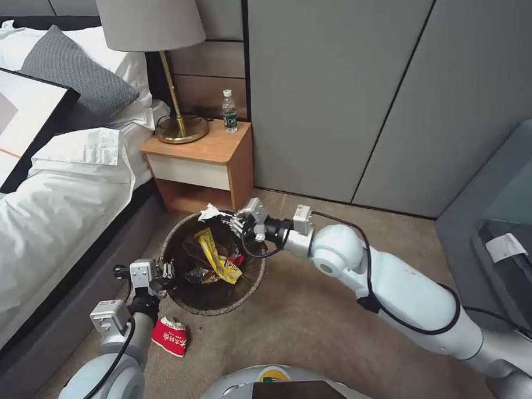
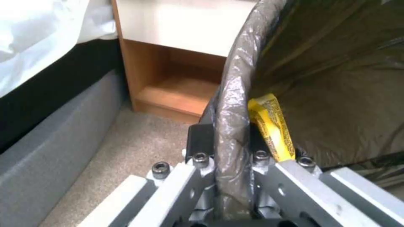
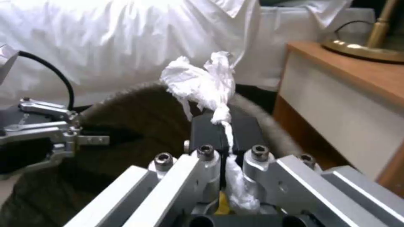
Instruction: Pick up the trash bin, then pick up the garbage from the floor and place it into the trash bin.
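The trash bin (image 1: 188,304), round and lined with a dark bag, hangs just off the carpet between bed and nightstand. My left gripper (image 1: 167,271) is shut on its near-left rim (image 2: 229,104). Inside lie a yellow wrapper (image 1: 212,254), a red scrap and dark plastic. My right gripper (image 1: 235,221) reaches over the far rim, shut on a crumpled white tissue (image 3: 202,82), which sticks out past the fingers above the bin's mouth (image 1: 211,212). A crushed red-and-white paper cup (image 1: 171,336) lies on the carpet beside my left forearm.
A wooden nightstand (image 1: 206,161) stands right behind the bin, carrying a brass lamp (image 1: 179,128) and a clear bottle (image 1: 230,111). The bed (image 1: 56,195) runs along the left. A grey seat (image 1: 505,214) sits at the right. Bare carpet lies in between.
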Controlling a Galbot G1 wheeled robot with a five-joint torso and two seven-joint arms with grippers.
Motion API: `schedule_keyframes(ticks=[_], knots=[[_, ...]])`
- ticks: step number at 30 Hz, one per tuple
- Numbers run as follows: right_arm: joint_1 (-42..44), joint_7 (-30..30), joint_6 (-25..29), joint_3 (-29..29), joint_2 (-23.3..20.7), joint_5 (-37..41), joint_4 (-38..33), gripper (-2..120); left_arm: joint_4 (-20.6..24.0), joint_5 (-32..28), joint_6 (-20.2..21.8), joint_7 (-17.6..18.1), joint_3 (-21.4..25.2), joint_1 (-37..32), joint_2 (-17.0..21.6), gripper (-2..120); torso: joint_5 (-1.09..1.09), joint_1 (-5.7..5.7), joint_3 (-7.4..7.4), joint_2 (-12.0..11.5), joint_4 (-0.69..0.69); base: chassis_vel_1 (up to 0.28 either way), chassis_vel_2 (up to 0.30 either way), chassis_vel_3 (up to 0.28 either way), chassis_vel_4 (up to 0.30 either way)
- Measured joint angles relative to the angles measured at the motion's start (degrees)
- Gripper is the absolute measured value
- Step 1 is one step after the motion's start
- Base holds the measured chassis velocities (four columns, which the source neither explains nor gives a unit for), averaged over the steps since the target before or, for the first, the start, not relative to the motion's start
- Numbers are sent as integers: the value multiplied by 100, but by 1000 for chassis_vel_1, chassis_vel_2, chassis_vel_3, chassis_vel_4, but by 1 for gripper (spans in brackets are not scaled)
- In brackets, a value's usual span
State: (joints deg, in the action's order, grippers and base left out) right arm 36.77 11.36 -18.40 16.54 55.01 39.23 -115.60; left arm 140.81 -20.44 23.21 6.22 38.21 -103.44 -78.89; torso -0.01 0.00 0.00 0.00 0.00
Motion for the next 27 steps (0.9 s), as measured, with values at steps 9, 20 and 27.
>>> schedule_keyframes(ticks=[9,20,27], knots=[[8,-111,-117,367,93,-11,53,0,3,-35,4,0,4,61,-5,2,0,0,0,0,-1,0,0,0,0],[53,-174,-229,634,164,-150,87,20,2,-56,9,3,16,77,8,2,0,0,0,0,0,0,0,0,0],[100,-207,-230,655,217,-225,103,43,-10,-58,9,6,19,83,8,2,0,0,0,0,0,0,0,0,0]])
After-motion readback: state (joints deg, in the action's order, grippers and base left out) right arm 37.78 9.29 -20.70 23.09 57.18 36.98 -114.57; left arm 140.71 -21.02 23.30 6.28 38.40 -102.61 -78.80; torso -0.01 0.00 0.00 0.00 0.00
